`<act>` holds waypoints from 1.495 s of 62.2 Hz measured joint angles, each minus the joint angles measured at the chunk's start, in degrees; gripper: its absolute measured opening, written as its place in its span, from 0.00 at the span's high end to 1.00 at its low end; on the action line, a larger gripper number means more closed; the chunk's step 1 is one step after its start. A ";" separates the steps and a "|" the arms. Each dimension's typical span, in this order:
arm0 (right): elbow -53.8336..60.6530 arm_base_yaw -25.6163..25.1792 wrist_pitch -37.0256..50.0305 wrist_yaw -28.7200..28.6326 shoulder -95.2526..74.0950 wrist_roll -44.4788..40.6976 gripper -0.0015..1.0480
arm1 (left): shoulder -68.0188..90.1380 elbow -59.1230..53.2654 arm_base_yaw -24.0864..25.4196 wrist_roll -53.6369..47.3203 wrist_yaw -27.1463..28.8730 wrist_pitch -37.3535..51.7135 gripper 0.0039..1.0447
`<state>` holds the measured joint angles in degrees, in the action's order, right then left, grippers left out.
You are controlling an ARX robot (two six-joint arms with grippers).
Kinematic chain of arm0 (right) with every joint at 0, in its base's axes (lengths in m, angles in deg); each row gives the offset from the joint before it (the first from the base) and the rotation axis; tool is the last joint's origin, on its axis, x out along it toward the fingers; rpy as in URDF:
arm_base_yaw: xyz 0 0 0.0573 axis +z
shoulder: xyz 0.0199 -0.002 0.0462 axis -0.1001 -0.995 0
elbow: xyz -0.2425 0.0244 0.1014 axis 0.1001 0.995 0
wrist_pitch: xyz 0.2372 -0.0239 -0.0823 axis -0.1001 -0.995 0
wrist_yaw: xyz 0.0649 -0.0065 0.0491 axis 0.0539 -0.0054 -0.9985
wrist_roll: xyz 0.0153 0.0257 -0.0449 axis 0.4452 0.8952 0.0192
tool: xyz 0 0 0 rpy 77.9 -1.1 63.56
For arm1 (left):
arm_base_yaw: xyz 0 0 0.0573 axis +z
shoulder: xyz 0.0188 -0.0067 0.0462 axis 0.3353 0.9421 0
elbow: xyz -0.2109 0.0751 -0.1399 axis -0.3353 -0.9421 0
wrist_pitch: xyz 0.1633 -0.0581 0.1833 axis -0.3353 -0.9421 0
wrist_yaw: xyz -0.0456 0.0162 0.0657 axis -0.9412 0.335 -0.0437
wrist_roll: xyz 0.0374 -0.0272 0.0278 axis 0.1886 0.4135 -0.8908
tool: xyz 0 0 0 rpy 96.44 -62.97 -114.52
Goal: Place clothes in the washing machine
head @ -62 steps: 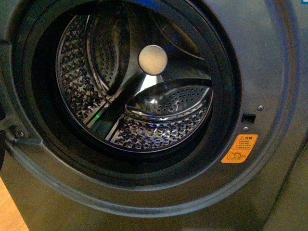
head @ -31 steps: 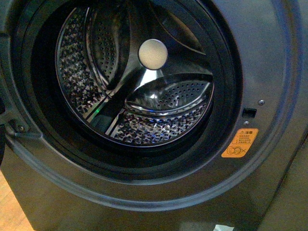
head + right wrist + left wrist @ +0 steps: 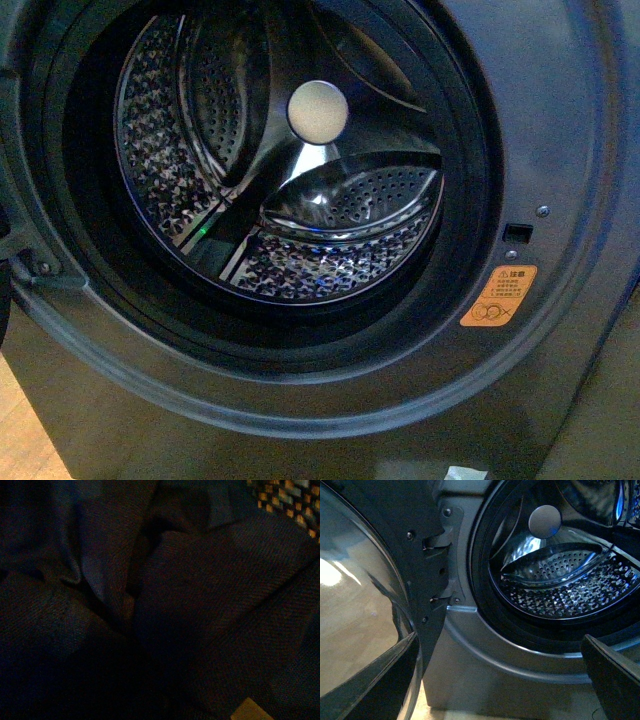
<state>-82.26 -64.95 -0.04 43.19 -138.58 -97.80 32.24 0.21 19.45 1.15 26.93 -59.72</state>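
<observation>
The washing machine (image 3: 560, 130) fills the front view, dark grey, its porthole open. Its steel drum (image 3: 290, 270) is bare, with a cream centre disc (image 3: 318, 111) and an orange sticker (image 3: 498, 297) at the lower right. Neither arm shows there. In the left wrist view my left gripper (image 3: 502, 680) is open and empty, its dark fingers (image 3: 615, 675) spread in front of the machine's lower rim (image 3: 520, 655). The right wrist view is filled with folds of the dark navy clothes (image 3: 190, 595); my right gripper is shut on them, its jaws buried in fabric.
The open door with its glass bowl (image 3: 355, 610) stands beside the left gripper, hinged at a bracket (image 3: 440, 570). Light wood floor (image 3: 25, 440) shows below the machine. A bit of patterned surface (image 3: 285, 500) shows past the clothes.
The front view has shifted slightly, so the drum sits a little higher in the picture and more of the machine's lower front shows. The drum stays bare.
</observation>
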 joint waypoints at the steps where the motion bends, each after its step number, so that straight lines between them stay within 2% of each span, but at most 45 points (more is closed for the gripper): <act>1: 0.42 0.04 0.17 -0.31 0.61 0.20 0.91 | 0.00 0.00 0.00 0.00 0.00 0.00 0.06; 31: 17.75 -0.90 10.34 -13.60 34.03 11.96 0.92 | 0.00 0.00 0.00 0.00 0.00 0.00 0.06; 45: 21.64 -0.57 17.73 -17.97 53.22 23.23 0.92 | 0.00 0.00 0.00 0.00 0.00 0.00 0.06; 60: 19.39 3.74 22.25 -19.76 72.41 37.64 0.92 | 0.00 0.00 0.00 0.00 0.00 0.00 0.06; 68: 15.45 8.13 21.94 -19.98 80.70 44.96 0.92 | 0.00 0.00 0.00 0.00 0.00 0.00 0.06; 76: 11.39 15.80 18.16 -19.23 88.52 50.58 0.92 | 0.00 0.00 0.00 0.00 0.00 0.00 0.06; 88: 7.02 30.45 8.98 -13.88 96.63 50.12 0.92 | 0.00 0.00 0.00 0.00 0.00 0.00 0.06; 91: 5.73 34.95 5.66 -12.26 97.81 48.37 0.92 | 0.00 0.00 0.00 0.00 0.00 0.00 0.06; 93: 4.28 39.82 2.03 -10.45 98.55 45.81 0.92 | 0.00 0.00 0.00 0.00 0.00 0.00 0.06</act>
<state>-77.98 -25.13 2.00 32.74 -40.03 -51.99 32.24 0.21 19.45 1.15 26.93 -59.72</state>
